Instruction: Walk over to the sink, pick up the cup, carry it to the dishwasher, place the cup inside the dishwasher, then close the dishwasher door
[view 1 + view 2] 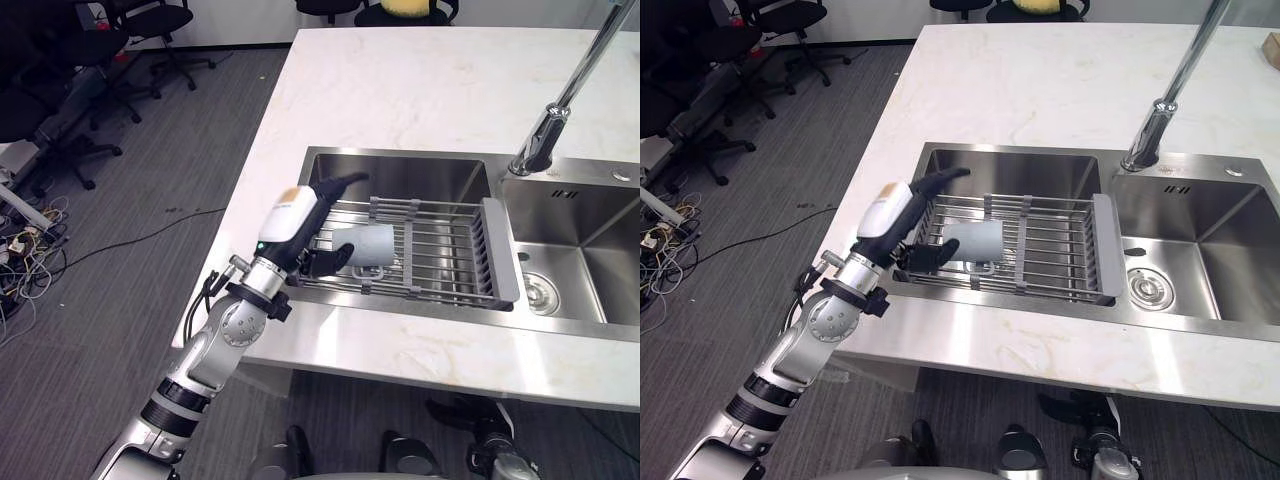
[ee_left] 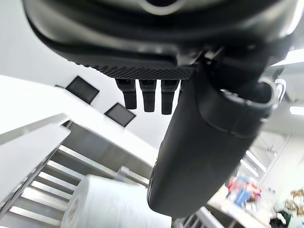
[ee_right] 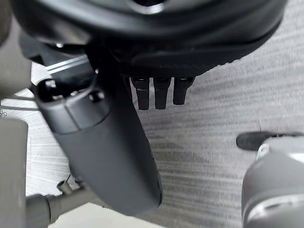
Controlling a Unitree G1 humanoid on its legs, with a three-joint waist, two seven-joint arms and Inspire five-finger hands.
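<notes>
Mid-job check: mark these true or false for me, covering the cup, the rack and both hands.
1. The pale grey cup lies on its side on the wire drying rack. True.
2. The rack spans the right basin of the stainless steel sink. False: it sits over the left basin, and the right basin is uncovered.
3. The left hand holds the cup up above the rack. False: the cup rests on the rack, with the hand open at its end.
4. The right hand holds nothing. True: it is open above the grey carpet.
</notes>
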